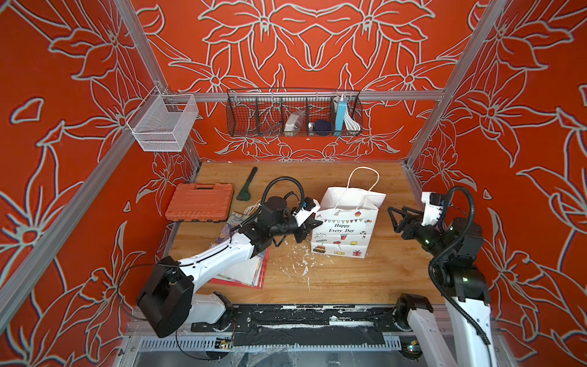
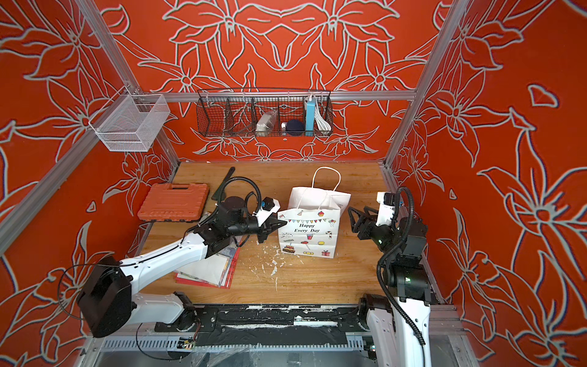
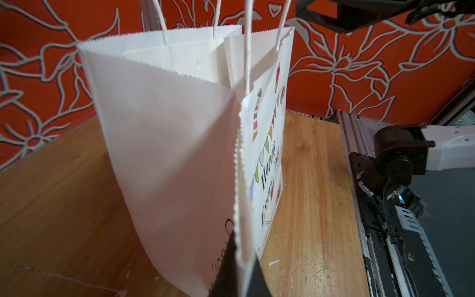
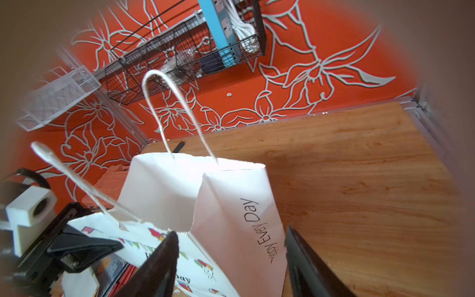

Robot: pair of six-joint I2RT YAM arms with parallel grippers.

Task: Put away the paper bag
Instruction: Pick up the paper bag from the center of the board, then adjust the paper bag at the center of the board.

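A white paper bag printed "Happy Every Day", with bunting, a cake, sweets and gifts, stands upright and open-mouthed right of centre on the wooden worktop, its twisted cord handles raised. On the left rail hangs a white mesh basket. On the rear rail a black wire basket holds a pale packet in its middle compartment, a dark round object in the next, and a blue power strip with white cable at its right end. An orange tool case lies closed at rear left. The left arm reaches low across the worktop, left claw pinched on the bag's front-left rim. The right arm bends inward, right claw spread wide, near the bag's right side and apart from it in both top views.
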